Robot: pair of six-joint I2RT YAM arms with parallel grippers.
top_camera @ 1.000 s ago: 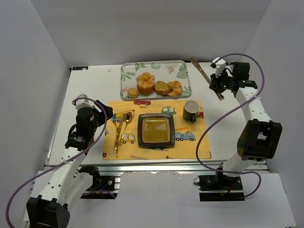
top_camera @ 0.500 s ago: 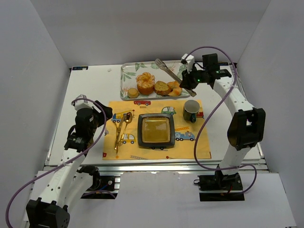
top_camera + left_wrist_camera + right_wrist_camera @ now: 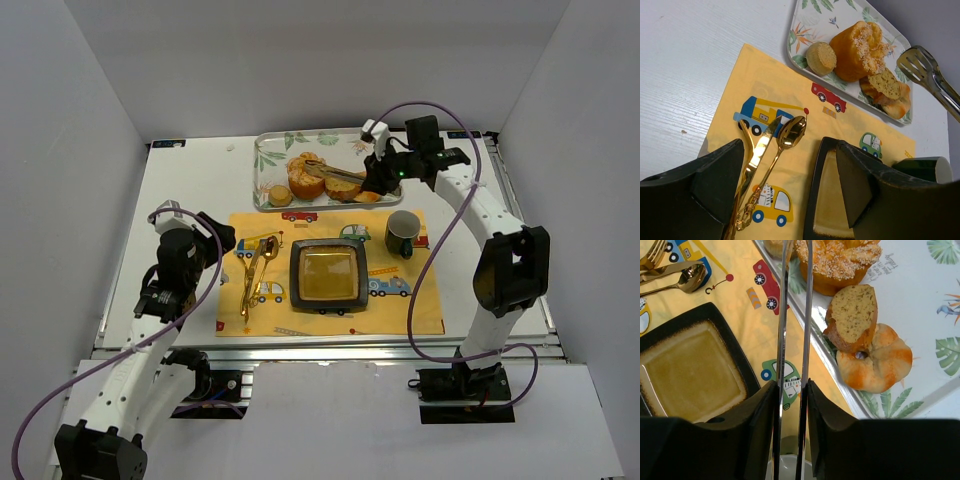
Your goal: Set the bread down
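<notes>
The bread lies on a leaf-print tray: a large round bun with a crackled orange top, a small flat tan round, a cut slice and a twisted roll. My right gripper is shut on metal tongs, whose tips reach over the large bun. In the right wrist view the tongs run up between my right gripper fingers, beside the bun and slice. My left gripper is open and empty over the yellow placemat.
A dark square plate sits mid-placemat. Gold cutlery lies on its left. A green cup stands at the placemat's right, under my right arm. White walls close in the table on three sides.
My right arm has swung left from the table's far right to over the tray, carrying the tongs, whose tips now reach the large bun. The left arm has not moved.
</notes>
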